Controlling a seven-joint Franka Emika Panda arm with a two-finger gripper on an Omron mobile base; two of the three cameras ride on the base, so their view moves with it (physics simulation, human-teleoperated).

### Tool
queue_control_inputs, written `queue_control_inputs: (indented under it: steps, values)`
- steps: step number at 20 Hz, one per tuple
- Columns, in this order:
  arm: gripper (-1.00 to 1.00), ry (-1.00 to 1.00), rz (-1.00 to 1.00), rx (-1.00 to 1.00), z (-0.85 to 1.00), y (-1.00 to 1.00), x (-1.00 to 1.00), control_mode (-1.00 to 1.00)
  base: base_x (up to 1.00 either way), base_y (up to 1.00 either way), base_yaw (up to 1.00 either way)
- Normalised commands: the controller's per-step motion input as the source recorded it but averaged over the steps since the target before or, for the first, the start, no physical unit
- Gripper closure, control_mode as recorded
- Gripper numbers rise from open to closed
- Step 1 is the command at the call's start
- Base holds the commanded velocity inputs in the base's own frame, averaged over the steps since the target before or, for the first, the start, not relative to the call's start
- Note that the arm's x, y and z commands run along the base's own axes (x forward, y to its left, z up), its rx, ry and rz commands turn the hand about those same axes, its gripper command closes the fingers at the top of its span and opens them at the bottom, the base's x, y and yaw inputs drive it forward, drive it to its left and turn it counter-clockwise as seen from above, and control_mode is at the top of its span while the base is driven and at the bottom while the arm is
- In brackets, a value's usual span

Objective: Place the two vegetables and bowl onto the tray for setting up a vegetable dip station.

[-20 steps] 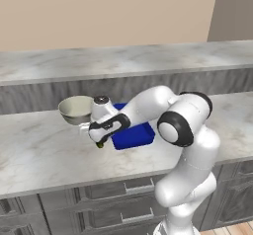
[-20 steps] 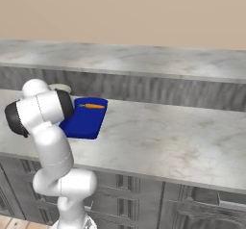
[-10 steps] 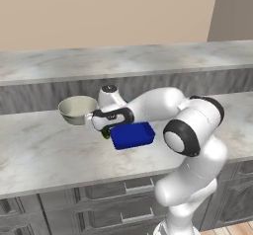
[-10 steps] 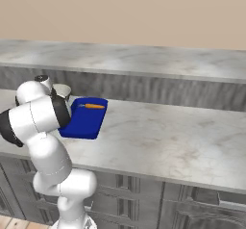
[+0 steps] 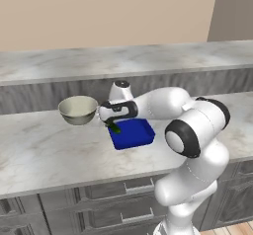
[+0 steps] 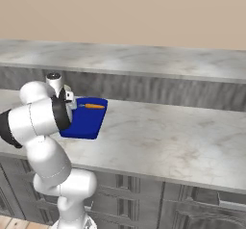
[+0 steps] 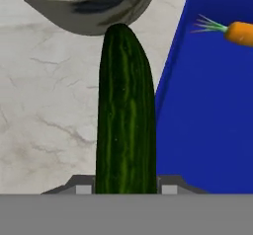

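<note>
Over the tray's near-left rim: pincer grips the cucumber, which sticks out ahead of the jaws, above the marble worktop.
Cucumber: clamped lengthwise, dark green; its far tip points at the bowl; in the left base view it hangs at the tray's edge, its near end already showing over the blue.
Tray: deep blue tray lies just beside the cucumber; the carrot already rests at its far end.
Bowl: on the worktop close to the tray's left side, still to be moved.
Step in hand: carry the cucumber sideways over the tray, lower, then let go.
Doing it well: keep it high enough to pass the raised rim; lay it in the bare blue stretch, away from the carrot.
Room: bowl wall stands close ahead of the tip, so shift away from it.
</note>
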Motion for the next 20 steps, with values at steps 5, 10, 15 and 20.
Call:
queue_control_inputs:
  steps: [5,10,15,20]
  values:
    - [1.0,-0.12,0.41,-0.03,0.0,-0.28,0.18,-1.0,0.0,0.0,0.0]
    - [1.0,-0.1,0.41,-0.04,0.0,-0.27,0.21,-1.0,0.0,0.0,0.0]
    - [1.0,-0.04,0.38,-0.05,0.0,-0.27,0.28,-1.0,0.0,0.0,0.0]
    - [1.0,0.0,0.35,-0.08,-0.03,-0.16,0.33,-1.0,0.0,0.0,0.0]
